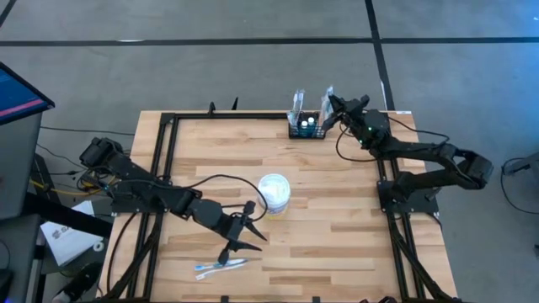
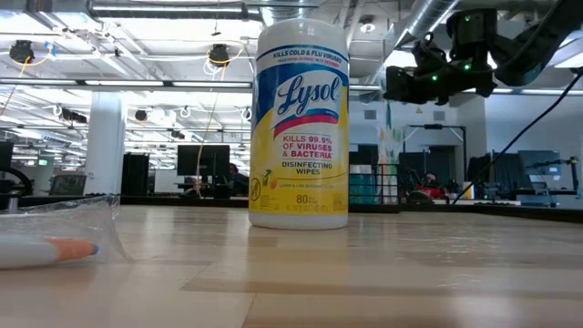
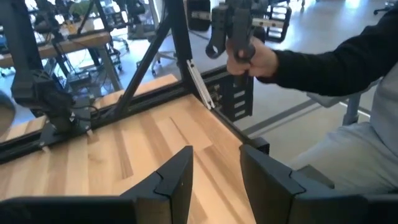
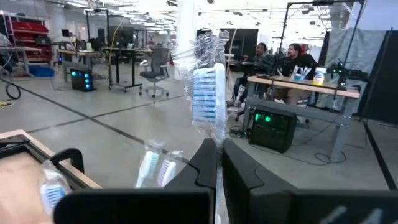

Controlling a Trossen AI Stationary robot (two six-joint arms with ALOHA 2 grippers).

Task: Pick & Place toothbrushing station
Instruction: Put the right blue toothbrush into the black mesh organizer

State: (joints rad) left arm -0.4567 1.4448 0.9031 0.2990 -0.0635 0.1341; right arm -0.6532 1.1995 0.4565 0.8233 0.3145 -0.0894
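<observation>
So the toothbrushing station (image 1: 306, 128) is that small black rack at the far edge of the wooden table (image 1: 337, 227), a bit right of center. Only one of those. From above it holds at least two wrapped toothbrushes standing upright, plus a couple of teal things down in the slots that are too small to make out.

The right gripper (image 4: 217, 163) is right at the rack, fingers pressed together on one wrapped toothbrush (image 4: 206, 99), blue-and-white bristles inside clear plastic, sticking straight up past the fingers. In the right wrist view three more brush heads show lower down beside it.

The left gripper (image 1: 253, 238) sits over the near part of the table, fingers spread with nothing between them. Just below it in the overhead shot there are two more toothbrushes lying flat on the wood.

One white Lysol wipes tub (image 1: 274, 193) stands upright mid-table, well apart from the rack.

The left wrist camera also catches one person's hand (image 3: 252, 57) in a dark sleeve, gripping some dark gear off the table edge.
</observation>
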